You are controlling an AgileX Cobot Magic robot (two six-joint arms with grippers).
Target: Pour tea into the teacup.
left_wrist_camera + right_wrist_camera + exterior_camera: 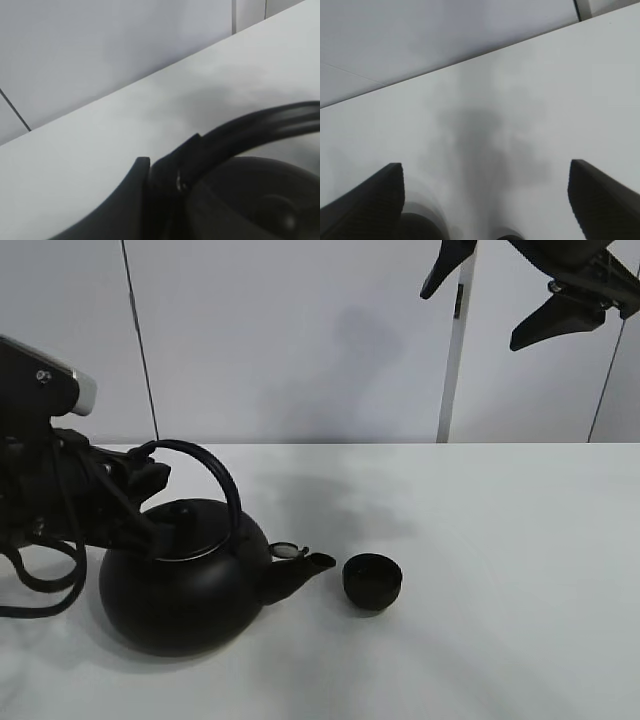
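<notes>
Exterior high view shows the small round matte-black handleless teacup (372,581) on the white table (500,540), just beside the spout of the big round black kettle (185,585), not touching. Left wrist view shows only the left gripper (170,175) clamped tight on the kettle's arched handle (250,127). Right gripper (520,290) hangs high, jaws spread wide, empty, well apart from the teacup. Bare table right of the teacup.

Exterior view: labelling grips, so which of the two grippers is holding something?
The left gripper, shut on the kettle's arched handle. The right gripper hangs open above the table, holding nothing.
</notes>
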